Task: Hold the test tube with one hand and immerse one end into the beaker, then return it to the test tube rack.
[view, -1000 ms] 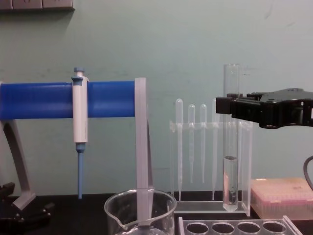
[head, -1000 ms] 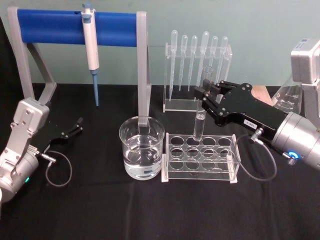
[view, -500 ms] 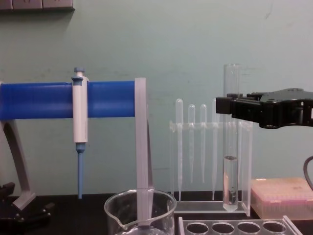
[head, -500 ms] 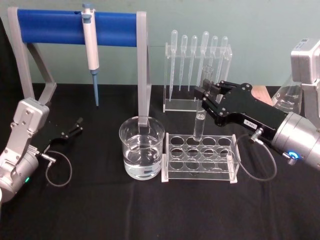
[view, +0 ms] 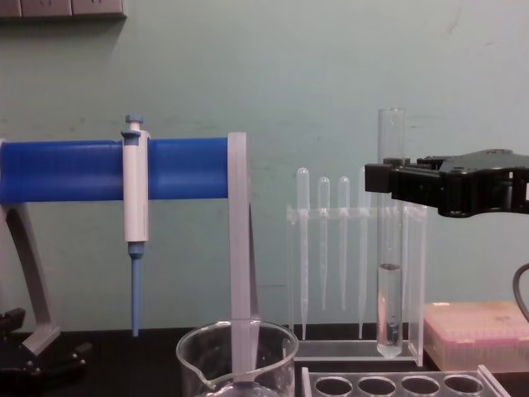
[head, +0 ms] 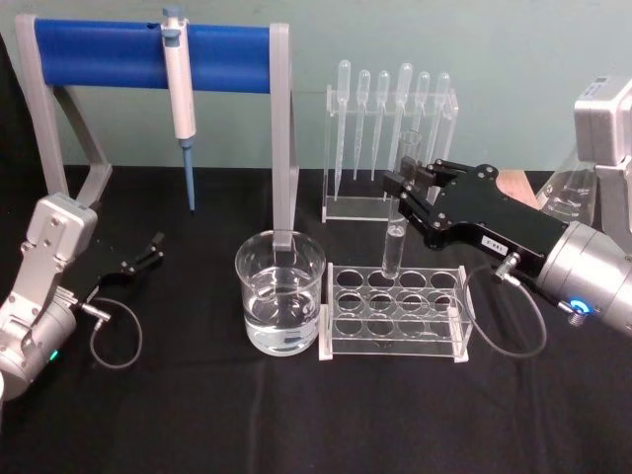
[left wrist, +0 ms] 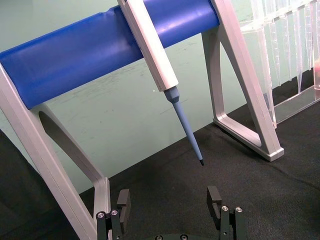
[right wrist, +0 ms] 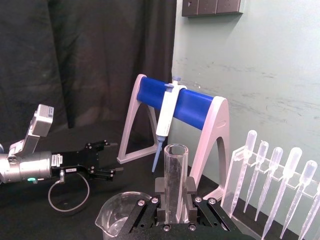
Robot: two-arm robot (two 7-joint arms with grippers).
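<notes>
My right gripper (head: 401, 194) is shut on the test tube (head: 399, 222), gripping its upper part and holding it upright. The tube's round end hangs just above the back row of the clear tube rack (head: 395, 308). In the chest view the test tube (view: 389, 248) has a little liquid in its lower part, with the right gripper (view: 382, 179) closed around it. The beaker (head: 280, 292), partly filled with clear liquid, stands on the black table left of the rack. My left gripper (head: 146, 253) rests open at the far left, holding nothing.
A blue-barred stand (head: 148, 54) with a white-and-blue pipettor (head: 179, 89) hanging on it rises behind the beaker. A clear holder of plastic pipettes (head: 390, 138) stands at the back. A glass flask (head: 568, 193) and a pink box (view: 479, 331) sit at the right.
</notes>
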